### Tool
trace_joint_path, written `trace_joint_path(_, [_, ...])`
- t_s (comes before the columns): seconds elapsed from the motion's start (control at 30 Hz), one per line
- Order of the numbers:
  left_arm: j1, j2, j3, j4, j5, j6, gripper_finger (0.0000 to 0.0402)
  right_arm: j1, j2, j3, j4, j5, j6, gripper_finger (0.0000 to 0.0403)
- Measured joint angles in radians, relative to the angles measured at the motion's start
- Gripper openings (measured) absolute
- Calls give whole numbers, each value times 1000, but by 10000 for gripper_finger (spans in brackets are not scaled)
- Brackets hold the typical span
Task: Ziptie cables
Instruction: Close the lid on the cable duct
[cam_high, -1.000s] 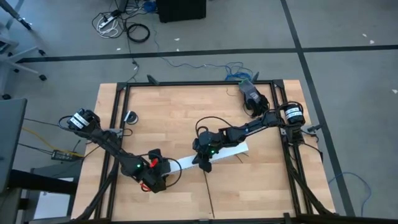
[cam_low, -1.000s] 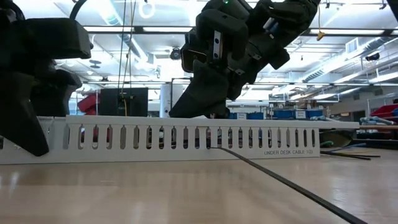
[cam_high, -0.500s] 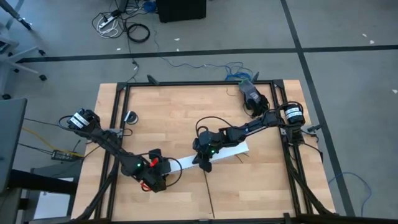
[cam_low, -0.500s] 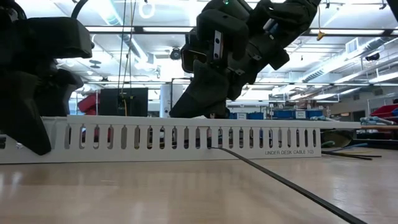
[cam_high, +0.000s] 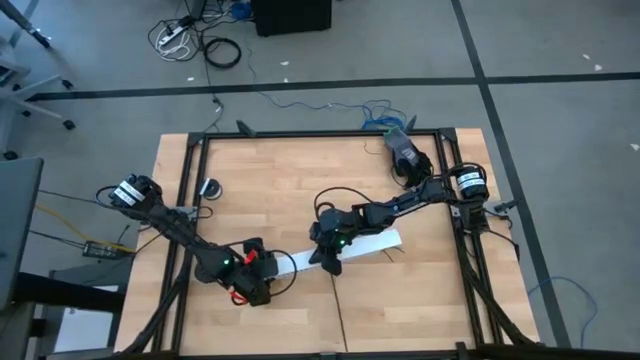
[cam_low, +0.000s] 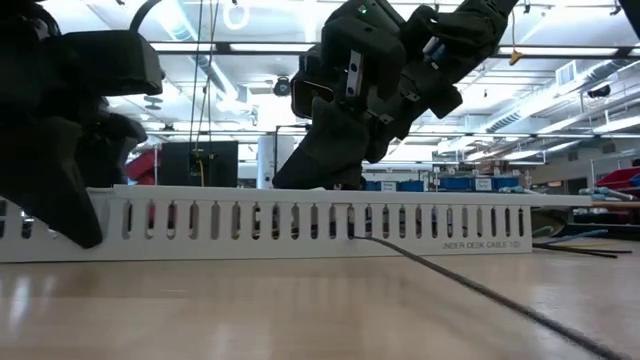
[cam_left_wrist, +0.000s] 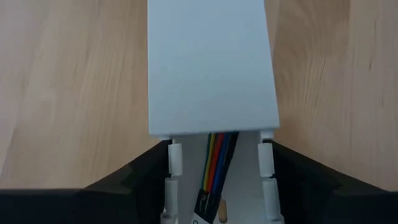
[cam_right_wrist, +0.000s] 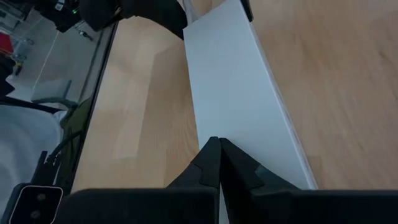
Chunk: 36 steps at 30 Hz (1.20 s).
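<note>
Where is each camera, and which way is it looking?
High view: above, looking straight down at the wooden table and both arms.
Low view: at tabletop height, facing the long white slotted plastic channel; dark arm parts hang in from above.
Left wrist view: looks past the left gripper at the channel's end and thin coloured cables.
Right wrist view: looks past the shut right gripper along the channel.
All share the channel.

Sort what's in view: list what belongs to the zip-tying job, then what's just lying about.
Job:
- cables, running inside the channel
- ziptie, on the table
- white channel

Lying about:
- black device at the table's far edge
- coiled cords on the floor
</note>
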Motion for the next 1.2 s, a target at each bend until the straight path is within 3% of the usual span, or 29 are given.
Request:
trace_joint_path(0.2, [27,0,-1,24,5,36,230,-3,11,1,6,0,0,0])
trace_joint_path(0.37, [46,1,-1,43,11,77,230,-8,81,19,83,-77,27,0])
trace_joint_path(0.87, [65,1,-1,64,18,129,230,-9,122,98,60,-61,-28,0])
trace_joint_path(1.2, [46,-21,5,19,69,96,272,-8,110,100,32,-56,-27,0])
